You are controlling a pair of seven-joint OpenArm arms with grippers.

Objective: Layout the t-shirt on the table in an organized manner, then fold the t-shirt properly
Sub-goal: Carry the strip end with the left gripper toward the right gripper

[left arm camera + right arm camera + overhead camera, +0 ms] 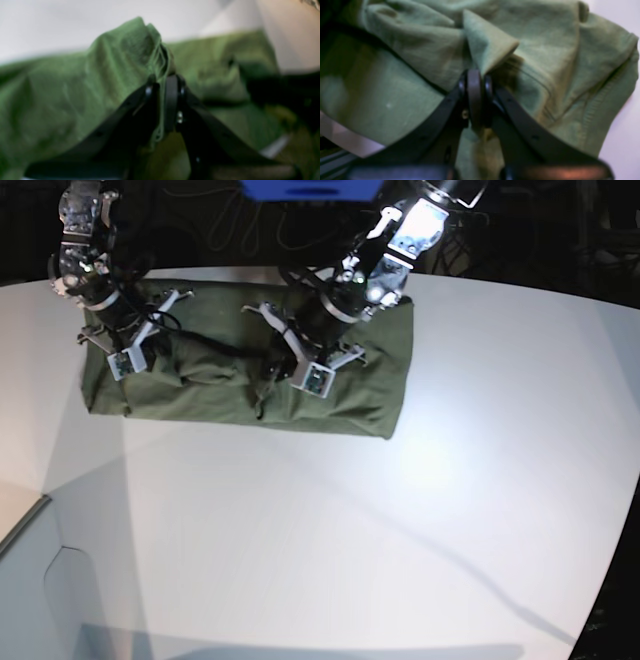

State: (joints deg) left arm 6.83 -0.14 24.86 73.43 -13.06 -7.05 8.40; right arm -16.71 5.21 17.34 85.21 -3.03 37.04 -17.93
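**Both grippers pinched on the t-shirt at the far edge of the table**

The left gripper (pixel 163 87) has its jaws drawn together on a raised ridge of the olive-green t-shirt (pixel 62 100), with a stitched hem running down between the fingertips. The right gripper (pixel 476 80) is likewise clamped on a pointed fold of cloth that stands up past its tips.

From the base view, the t-shirt (pixel 360 395) lies as a long, rumpled band along the far edge of the table (pixel 350 530), nearer its far-left corner. The right gripper (pixel 128 358) holds it near its left end and the left gripper (pixel 305 375) near its middle. Cloth bunches around both arms.

Only the wrist views show the pinches themselves; only the base view shows the shirt's whole outline. A blue object (pixel 310 188) sits beyond the table's far edge.
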